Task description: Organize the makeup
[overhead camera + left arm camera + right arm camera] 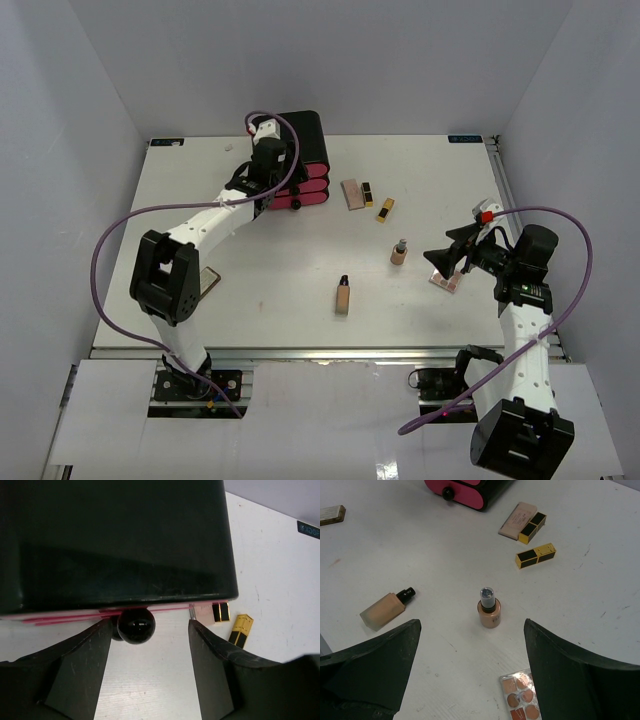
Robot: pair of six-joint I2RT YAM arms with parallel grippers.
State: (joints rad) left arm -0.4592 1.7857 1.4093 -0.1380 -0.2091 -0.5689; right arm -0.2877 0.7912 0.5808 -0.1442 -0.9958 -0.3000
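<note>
Left tool [150, 630]: jaws spread wide, gripping nothing. The drawer knob [136, 625] of the black box [115, 540] sits between them, close to one finger; contact cannot be told.

Right tool [472, 630]: wide open and empty above the surface [445, 540]. The silver-capped bottle [488, 613] stands upright just ahead, between its fingers. The eyeshadow palette [521, 700] lies close beneath, and the tube [385, 610] lies flat to one side.
</note>
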